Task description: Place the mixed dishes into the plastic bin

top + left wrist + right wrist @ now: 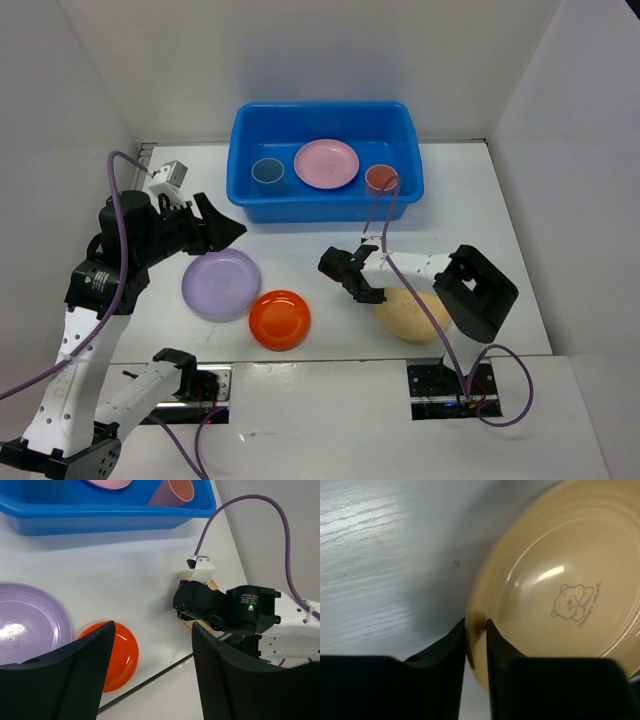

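The blue plastic bin [325, 108] stands at the back and holds a light-blue cup [267, 172], a pink plate [326, 163] and a salmon-pink cup [381, 179]. A lavender plate [221, 284] and a smaller orange plate [280, 319] lie on the table in front of it. My right gripper [372, 296] is shut on the rim of the tan-yellow plate [410, 318]; the wrist view shows both fingers pinching its edge [476, 625]. My left gripper [225, 228] is open and empty, above the table left of the bin's front and behind the lavender plate.
White walls close in the table on the left, back and right. The right arm's purple cable [385, 215] runs over the bin's front right corner. The left wrist view shows the bin [100, 520], lavender plate [25, 625] and orange plate [122, 655].
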You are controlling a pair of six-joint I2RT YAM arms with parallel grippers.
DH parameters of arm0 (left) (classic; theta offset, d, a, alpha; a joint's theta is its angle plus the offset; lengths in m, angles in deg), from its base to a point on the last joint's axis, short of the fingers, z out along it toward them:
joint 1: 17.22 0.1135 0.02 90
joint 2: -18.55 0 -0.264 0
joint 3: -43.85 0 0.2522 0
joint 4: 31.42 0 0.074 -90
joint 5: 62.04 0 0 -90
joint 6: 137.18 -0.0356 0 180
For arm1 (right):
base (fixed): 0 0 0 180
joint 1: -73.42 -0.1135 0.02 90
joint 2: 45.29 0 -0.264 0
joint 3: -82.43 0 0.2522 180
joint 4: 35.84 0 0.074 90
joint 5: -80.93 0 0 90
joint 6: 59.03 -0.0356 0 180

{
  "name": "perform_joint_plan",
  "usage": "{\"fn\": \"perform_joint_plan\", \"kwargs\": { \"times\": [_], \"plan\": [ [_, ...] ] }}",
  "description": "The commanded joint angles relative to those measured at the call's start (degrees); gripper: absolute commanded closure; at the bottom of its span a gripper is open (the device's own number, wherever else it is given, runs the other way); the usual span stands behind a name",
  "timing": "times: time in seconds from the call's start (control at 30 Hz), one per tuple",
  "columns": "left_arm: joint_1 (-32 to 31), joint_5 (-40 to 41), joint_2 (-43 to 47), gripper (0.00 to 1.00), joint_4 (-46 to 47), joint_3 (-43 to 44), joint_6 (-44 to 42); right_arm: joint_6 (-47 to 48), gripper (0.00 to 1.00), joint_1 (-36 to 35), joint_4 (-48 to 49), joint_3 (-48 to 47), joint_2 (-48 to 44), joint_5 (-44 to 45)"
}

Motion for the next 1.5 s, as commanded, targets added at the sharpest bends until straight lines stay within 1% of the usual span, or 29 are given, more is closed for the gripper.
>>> {"fn": "perform_joint_plan", "kwargs": {
  "times": [0.0,0.03,0.07,0.13,0.27,0.4,0.53,0.67,0.7,0.8,0.93,1.0,1.13,1.27,1.47],
  "plan": [
    [-0.12,-1.48,0.22,0.30,2.41,-0.45,-0.23,-2.67,0.79,-1.41,-1.36,-2.41,1.62,2.73],
    [-0.12,-1.48,0.22,0.30,2.41,-0.45,-0.23,-2.67,0.90,-1.42,-1.36,-3.02,1.62,2.73],
    [-0.12,-1.48,0.22,0.30,2.41,-0.45,-0.23,-3.19,0.95,-2.90,-1.36,-3.03,1.62,2.73],
    [-0.12,-1.48,0.22,0.30,2.41,-0.45,-0.23,-3.72,0.98,-4.40,-1.36,-5.04,1.62,2.73],
    [-0.12,-1.48,0.22,0.30,3.02,-2.12,-0.23,-2.32,0.98,-9.67,-0.32,-8.12,1.62,2.21],
    [-0.12,-1.48,0.22,0.30,3.56,-2.65,-0.23,-2.32,0.98,-12.49,2.05,-10.76,3.37,0.89],
    [-0.12,-1.48,0.22,0.30,3.56,-2.65,-0.23,-1.27,0.98,-13.54,4.17,-11.90,4.88,-0.26],
    [-0.12,-1.48,0.22,0.29,3.56,-2.65,-0.23,-0.73,0.95,-14.08,5.58,-13.14,7.07,-0.88],
    [-0.12,-1.48,0.22,0.29,3.56,-2.65,-0.23,-0.73,0.91,-14.08,6.36,-13.75,7.07,-0.88],
    [-0.12,-1.48,0.22,0.29,3.56,-2.65,-0.23,-0.12,0.86,-14.08,7.78,-14.27,8.30,-1.49],
    [-0.12,-1.48,0.22,0.29,3.03,-2.65,-0.75,0.94,0.80,-14.08,9.35,-14.81,8.83,-2.63],
    [-0.12,-1.48,0.22,0.29,3.03,-2.65,-0.76,1.64,0.78,-14.08,10.06,-15.94,9.36,-3.16],
    [-0.12,-1.48,0.22,0.29,3.03,-2.65,-0.76,2.17,0.71,-14.60,10.68,-17.18,9.88,-3.16],
    [-0.12,-1.48,0.22,0.29,2.50,-2.65,-0.76,2.17,0.67,-14.60,10.68,-17.71,9.36,-2.64],
    [-0.12,-1.48,0.22,0.29,2.50,-2.65,-0.76,2.17,0.63,-14.60,10.16,-17.70,5.94,-2.63]
  ]
}}
